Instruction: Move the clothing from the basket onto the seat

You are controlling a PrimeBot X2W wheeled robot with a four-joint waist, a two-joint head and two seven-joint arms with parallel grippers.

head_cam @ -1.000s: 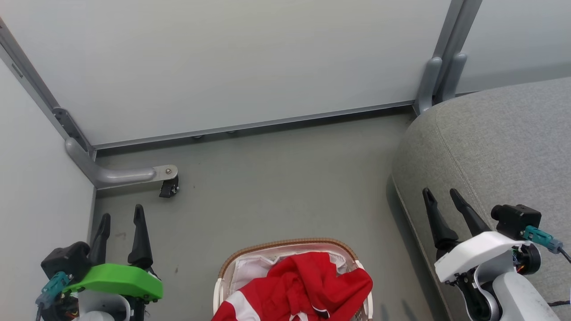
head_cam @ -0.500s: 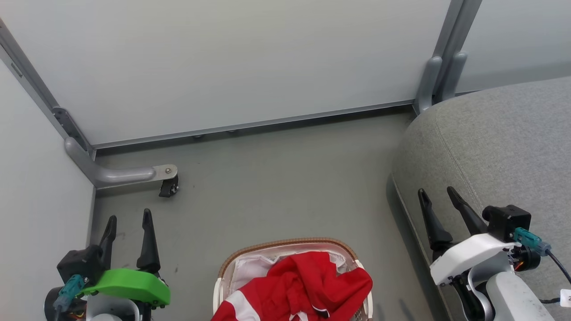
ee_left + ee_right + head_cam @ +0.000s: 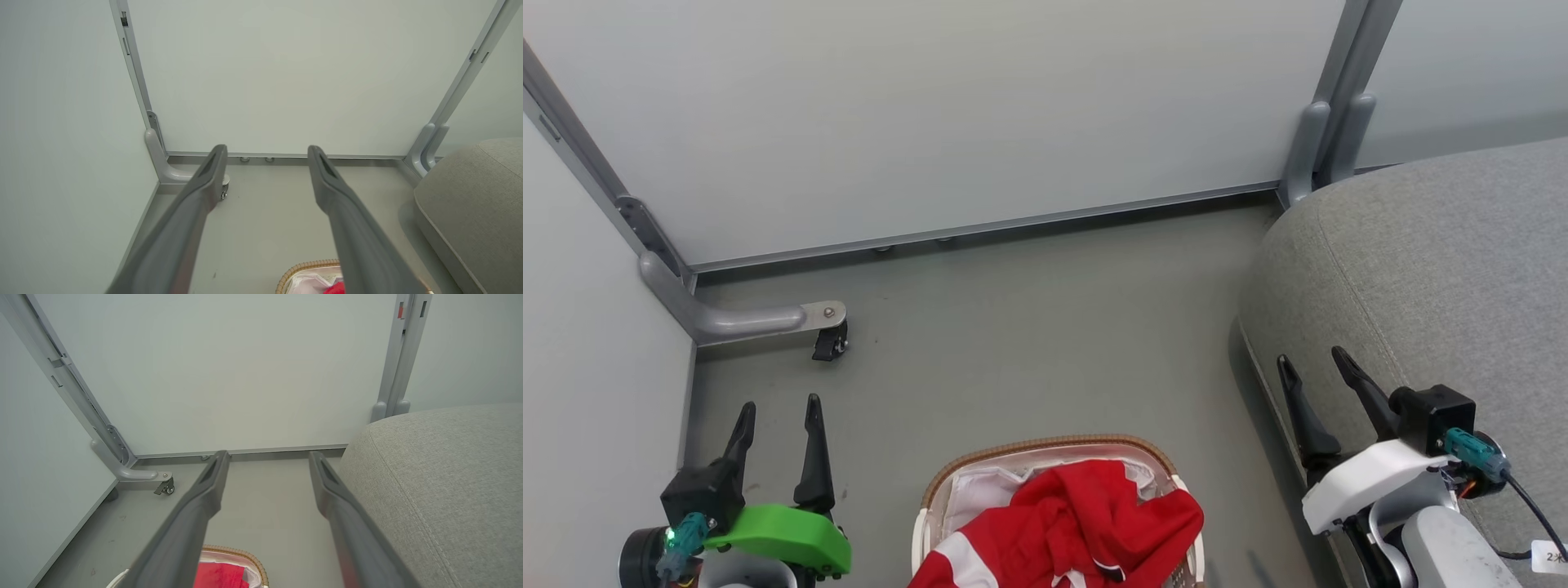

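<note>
Left claw (image 3: pixel 778 403) shifted toward basket (image 3: pixel 1045 445), which holds red clothing (image 3: pixel 1086 523), perhaps several pieces.

Lower edge cuts off the near parts of basket (image 3: pixel 1045 447) and clothing (image 3: pixel 1086 523), between left gripper (image 3: pixel 778 403) and right gripper (image 3: pixel 1311 355); clothing hides most of the liner (image 3: pixel 980 490). Right edge cuts off the seat (image 3: pixel 1437 269) beside right gripper. Print on the tag (image 3: pixel 1550 557) behind it is too small to read.
</note>
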